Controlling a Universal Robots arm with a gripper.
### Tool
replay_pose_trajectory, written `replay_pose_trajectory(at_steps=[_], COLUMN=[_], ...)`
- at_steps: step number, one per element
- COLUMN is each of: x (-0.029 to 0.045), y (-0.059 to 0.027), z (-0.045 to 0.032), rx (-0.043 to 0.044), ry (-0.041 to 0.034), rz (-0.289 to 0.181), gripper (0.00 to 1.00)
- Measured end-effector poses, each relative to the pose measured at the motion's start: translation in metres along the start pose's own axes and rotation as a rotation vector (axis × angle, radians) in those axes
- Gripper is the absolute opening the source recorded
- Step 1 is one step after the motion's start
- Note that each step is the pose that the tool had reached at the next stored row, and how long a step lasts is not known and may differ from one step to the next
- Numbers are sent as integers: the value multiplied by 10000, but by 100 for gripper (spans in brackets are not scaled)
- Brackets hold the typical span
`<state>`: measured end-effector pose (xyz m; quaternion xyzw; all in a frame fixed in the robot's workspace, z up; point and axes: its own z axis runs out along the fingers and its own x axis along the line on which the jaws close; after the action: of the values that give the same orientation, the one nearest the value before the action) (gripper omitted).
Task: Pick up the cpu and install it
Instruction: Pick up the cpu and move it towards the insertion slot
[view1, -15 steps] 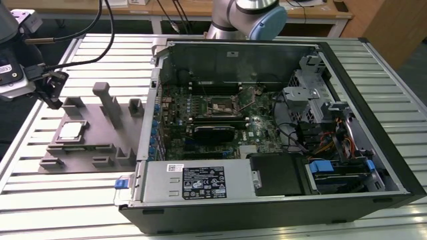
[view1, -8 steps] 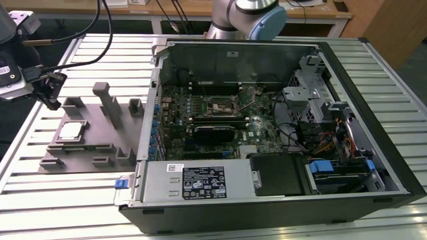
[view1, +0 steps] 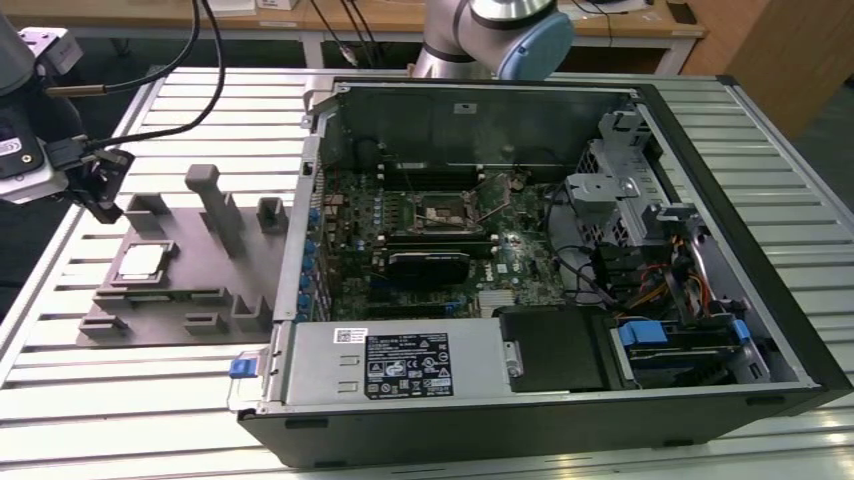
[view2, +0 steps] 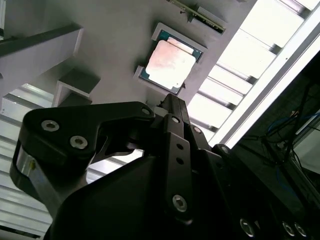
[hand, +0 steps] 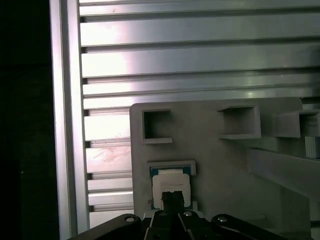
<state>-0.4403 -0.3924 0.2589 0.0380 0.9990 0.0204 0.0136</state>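
Note:
The cpu (view1: 140, 262), a small square chip with a shiny metal top, lies flat in a recess of the grey fixture tray (view1: 180, 300) at the exterior view's left. My gripper (view1: 104, 198) hangs above the tray, a little beyond the cpu and apart from it. In both wrist views the cpu (view2: 170, 62) (hand: 171, 181) lies just past the gripper's tip (view2: 169, 101) (hand: 172, 196). The black fingers meet at a narrow point, shut, with nothing between them. The motherboard socket (view1: 447, 213) sits inside the open computer case.
The open computer case (view1: 694, 300) fills the middle and right of the slatted metal table (view1: 134, 400). Upright grey posts (view1: 207, 195) rise from the tray next to the cpu. The arm's base (view1: 487, 40) stands behind the case.

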Motion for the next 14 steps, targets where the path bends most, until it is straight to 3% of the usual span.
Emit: replay_pose_trajectory(at_steps=[14], x=[3], y=[-5], z=[111], rx=[1], ry=[1], rz=[0], gripper=[11])
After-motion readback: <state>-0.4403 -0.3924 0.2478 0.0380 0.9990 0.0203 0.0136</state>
